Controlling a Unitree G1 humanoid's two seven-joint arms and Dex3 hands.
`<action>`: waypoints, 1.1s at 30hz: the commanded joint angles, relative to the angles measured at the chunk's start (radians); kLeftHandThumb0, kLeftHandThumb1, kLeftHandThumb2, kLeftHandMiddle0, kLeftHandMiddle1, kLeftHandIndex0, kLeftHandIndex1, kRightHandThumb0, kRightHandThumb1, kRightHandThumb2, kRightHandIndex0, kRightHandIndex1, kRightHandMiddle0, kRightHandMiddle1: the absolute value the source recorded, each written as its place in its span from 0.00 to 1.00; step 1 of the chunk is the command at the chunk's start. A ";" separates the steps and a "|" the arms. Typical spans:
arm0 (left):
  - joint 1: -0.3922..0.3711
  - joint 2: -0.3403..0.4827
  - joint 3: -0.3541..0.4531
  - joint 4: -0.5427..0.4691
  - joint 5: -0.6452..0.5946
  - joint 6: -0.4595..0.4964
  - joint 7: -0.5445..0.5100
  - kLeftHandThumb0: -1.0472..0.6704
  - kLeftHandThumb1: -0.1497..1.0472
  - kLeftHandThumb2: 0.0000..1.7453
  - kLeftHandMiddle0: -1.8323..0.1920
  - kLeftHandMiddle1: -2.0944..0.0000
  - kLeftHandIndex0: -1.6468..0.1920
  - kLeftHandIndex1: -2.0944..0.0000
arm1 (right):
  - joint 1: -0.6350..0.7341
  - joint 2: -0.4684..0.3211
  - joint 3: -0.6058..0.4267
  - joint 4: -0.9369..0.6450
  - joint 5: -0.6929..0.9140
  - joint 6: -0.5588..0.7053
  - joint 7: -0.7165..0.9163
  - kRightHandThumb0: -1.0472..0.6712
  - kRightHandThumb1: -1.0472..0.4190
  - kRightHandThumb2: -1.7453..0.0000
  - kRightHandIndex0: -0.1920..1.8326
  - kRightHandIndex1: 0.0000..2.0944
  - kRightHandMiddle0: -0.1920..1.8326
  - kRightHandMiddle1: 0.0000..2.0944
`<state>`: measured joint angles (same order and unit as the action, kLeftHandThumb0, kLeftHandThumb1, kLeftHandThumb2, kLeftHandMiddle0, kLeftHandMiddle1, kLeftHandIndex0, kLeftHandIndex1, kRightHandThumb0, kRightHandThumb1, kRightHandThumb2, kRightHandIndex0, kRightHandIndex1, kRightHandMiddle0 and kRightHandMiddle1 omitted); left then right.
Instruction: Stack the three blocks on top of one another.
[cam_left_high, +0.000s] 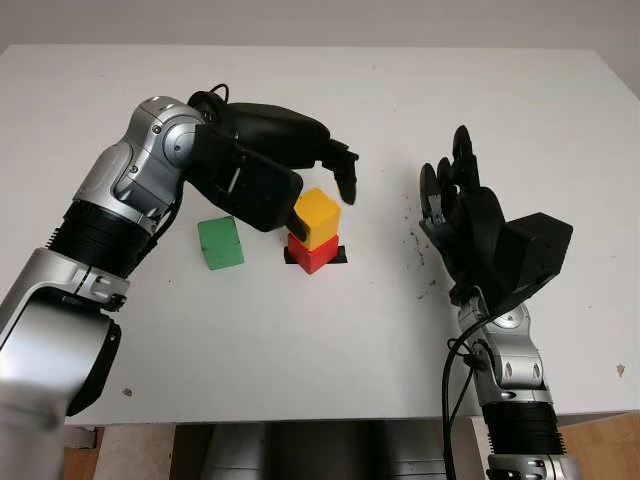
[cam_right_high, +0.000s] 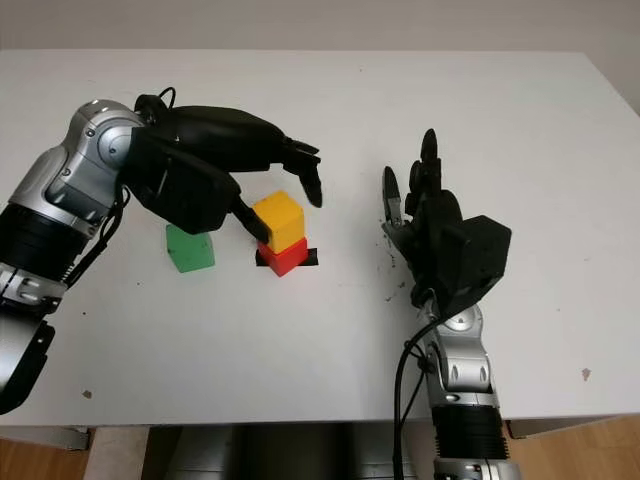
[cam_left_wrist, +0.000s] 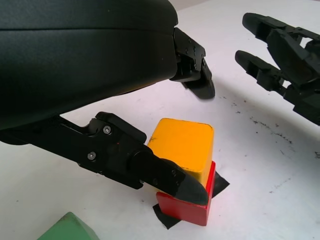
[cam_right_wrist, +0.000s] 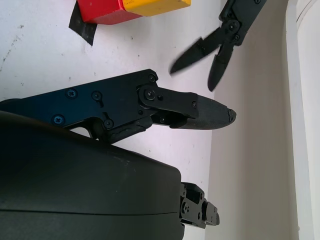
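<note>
Left robot hand (cam_left_high: 300, 160) open around yellow block (cam_left_high: 318, 215) atop red block (cam_left_high: 312, 254).

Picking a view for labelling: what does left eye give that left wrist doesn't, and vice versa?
Left eye alone: the whole green block beside the stack, both arms, the table edges. Left wrist alone: a close look at the left hand's thumb against the yellow block. Both: yellow on the red block, black tape beneath, open right hand nearby, left hand.

Bright, even light is falling from overhead.
The white table (cam_left_high: 300, 350) is showing only soft, faint shadows; distant fingers are blurring in the right wrist view.
</note>
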<state>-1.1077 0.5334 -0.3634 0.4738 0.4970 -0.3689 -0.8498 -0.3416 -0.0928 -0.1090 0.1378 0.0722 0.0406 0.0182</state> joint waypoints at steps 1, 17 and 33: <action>-0.017 0.000 -0.006 -0.022 -0.013 0.004 -0.010 0.22 0.87 0.03 1.00 0.99 0.89 0.96 | -0.003 0.000 -0.005 -0.001 0.002 -0.009 -0.002 0.25 0.00 0.69 0.02 0.03 0.03 0.03; -0.015 0.049 0.041 -0.095 -0.127 0.088 -0.140 0.11 0.84 0.03 1.00 1.00 1.00 1.00 | 0.008 -0.004 -0.006 -0.006 -0.001 -0.014 0.004 0.25 0.00 0.69 0.03 0.03 0.03 0.03; 0.370 0.169 0.402 -0.489 -0.239 0.423 0.240 0.15 0.90 0.04 0.98 0.98 0.89 0.96 | -0.037 -0.025 -0.030 0.040 0.009 -0.044 0.031 0.25 0.00 0.70 0.03 0.03 0.03 0.03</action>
<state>-0.7763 0.6854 0.0178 0.0326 0.2400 0.0426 -0.6366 -0.3619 -0.1058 -0.1297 0.1729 0.0760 0.0123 0.0485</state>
